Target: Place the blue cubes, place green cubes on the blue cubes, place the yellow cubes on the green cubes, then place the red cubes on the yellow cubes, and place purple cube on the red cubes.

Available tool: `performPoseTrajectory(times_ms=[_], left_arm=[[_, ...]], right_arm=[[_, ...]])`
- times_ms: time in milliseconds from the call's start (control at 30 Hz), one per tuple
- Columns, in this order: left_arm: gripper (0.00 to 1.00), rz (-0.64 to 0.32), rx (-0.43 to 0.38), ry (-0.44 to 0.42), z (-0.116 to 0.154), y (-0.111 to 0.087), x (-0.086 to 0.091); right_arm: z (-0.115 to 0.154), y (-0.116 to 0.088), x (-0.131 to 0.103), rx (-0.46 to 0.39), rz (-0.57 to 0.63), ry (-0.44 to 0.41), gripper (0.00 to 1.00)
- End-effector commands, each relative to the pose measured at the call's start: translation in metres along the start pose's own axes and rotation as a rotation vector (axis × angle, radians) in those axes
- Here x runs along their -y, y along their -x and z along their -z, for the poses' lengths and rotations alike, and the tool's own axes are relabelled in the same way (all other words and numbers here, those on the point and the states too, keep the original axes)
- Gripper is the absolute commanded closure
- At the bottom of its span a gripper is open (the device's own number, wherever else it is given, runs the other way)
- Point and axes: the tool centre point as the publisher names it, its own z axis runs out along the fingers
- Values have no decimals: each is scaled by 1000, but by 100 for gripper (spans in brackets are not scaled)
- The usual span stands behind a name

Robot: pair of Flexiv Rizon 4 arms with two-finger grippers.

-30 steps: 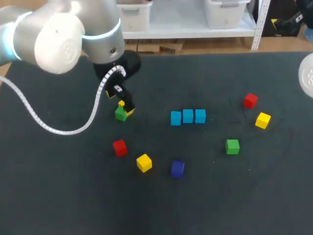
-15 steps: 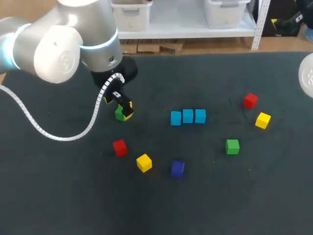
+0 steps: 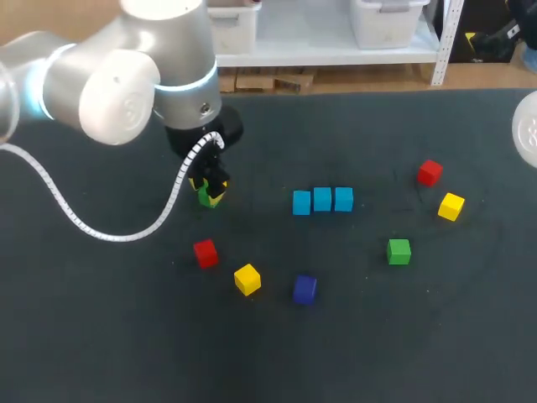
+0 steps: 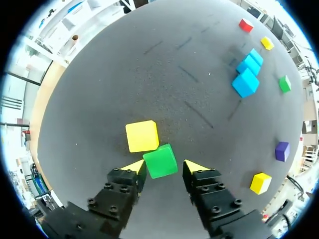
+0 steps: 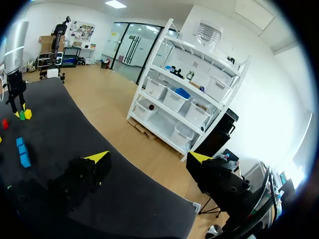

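Observation:
My left gripper is down on the mat at the left, straddling a green cube. The cube lies against one fingertip, a thin gap separates it from the other, so the gripper is open. A yellow cube touches the green one just ahead of the fingers. Three blue cubes sit in a row at the middle. My right gripper hangs open and empty, high beside the table's right edge; only a bit of that arm shows in the head view.
Loose on the mat are a red cube, a yellow cube and a purple cube in front. A green cube, a red cube and a yellow cube lie to the right.
The left arm has shifted slightly right and the gripper has come down around the green cube, its fingers drawing closer together. The right arm has not moved.

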Motion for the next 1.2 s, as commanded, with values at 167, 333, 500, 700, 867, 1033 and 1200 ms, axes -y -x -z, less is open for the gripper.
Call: performPoseTrajectory(times_ms=[167, 333, 500, 700, 867, 1033, 1200], left_arm=[[93, 6, -13, 6, -3, 3, 0], [100, -40, 14, 17, 8, -1, 2], [100, -253, 52, 25, 32, -10, 18], [100, -406, 102, 12, 59, -8, 34], [100, -532, 121, 5, 70, 0, 50], [100, -557, 142, -11, 75, 15, 65], [100, -580, 167, -59, 78, 29, 82]], right_arm=[[1, 1, -1, -3, -1, -3, 0], [1, 1, -1, -3, -1, -3, 0], [1, 1, -1, -3, -1, -3, 0], [1, 1, -1, -3, -1, -3, 0], [1, 1, -1, -3, -1, -3, 0], [1, 1, -1, -3, -1, -3, 0], [1, 1, -1, -3, -1, -3, 0]])
